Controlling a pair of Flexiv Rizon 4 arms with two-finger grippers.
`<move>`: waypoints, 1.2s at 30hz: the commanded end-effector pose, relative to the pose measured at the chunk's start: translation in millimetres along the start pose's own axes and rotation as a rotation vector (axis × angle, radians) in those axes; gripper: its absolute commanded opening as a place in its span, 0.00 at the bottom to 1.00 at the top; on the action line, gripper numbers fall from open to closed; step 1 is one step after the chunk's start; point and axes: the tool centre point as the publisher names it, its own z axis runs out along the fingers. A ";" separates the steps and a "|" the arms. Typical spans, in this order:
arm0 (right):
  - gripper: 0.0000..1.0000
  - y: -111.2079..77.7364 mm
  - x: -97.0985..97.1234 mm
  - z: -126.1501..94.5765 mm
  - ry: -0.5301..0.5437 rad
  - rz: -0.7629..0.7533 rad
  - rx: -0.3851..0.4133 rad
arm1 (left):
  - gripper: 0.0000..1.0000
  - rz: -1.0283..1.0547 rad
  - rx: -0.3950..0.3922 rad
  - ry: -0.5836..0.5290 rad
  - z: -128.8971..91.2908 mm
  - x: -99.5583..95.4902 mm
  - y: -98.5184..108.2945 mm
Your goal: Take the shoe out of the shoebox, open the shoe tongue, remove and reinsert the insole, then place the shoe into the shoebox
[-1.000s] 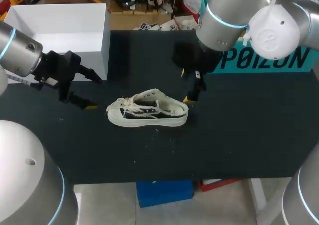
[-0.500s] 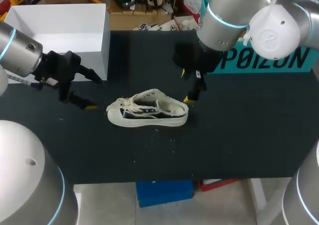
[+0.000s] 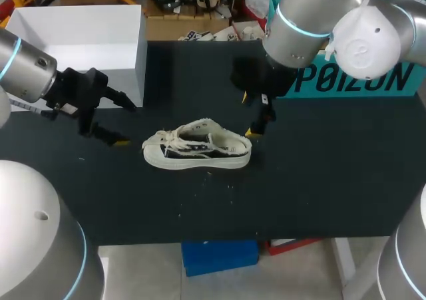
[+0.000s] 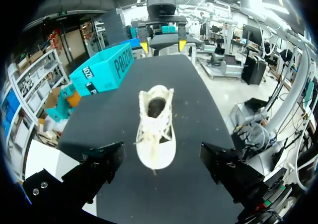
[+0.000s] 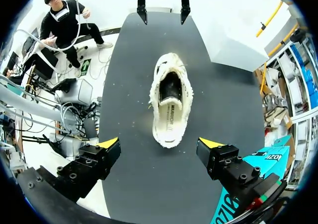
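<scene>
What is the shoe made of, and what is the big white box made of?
The shoe looks like cream cloth, probably canvas: its edges are frayed and fuzzy, and it has woven laces. Its sole looks like smooth white rubber. The shoebox looks like matte white cardboard, with thin, flat, straight walls, though I can't be sure.

The shoe lies near the middle of the surface, its toe towards the left. The left claw is just beside the toe and the right claw near the heel; neither touches it. The shoebox stands at the far left corner, and another box at the far right.
</scene>
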 end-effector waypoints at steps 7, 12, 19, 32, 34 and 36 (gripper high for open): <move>1.00 -15.4 10.4 28.8 -0.094 -0.009 -0.104 | 1.00 0.002 0.000 -0.003 1.3 0.5 0.9; 1.00 -19.5 6.2 57.0 -0.093 -0.029 -0.179 | 1.00 0.002 0.000 -0.003 1.3 0.5 0.9; 1.00 -29.9 -9.5 82.6 -0.069 -0.031 -0.270 | 1.00 0.002 0.000 -0.003 1.3 0.5 0.9; 1.00 -41.1 -30.1 102.0 -0.035 -0.015 -0.333 | 1.00 0.002 0.000 -0.003 1.3 0.5 0.9; 1.00 -40.4 -28.7 105.3 -0.033 -0.013 -0.338 | 1.00 0.002 0.000 -0.003 1.3 0.5 0.9; 1.00 -39.9 -26.7 109.9 -0.031 -0.012 -0.348 | 1.00 0.002 0.000 -0.003 1.3 0.5 0.9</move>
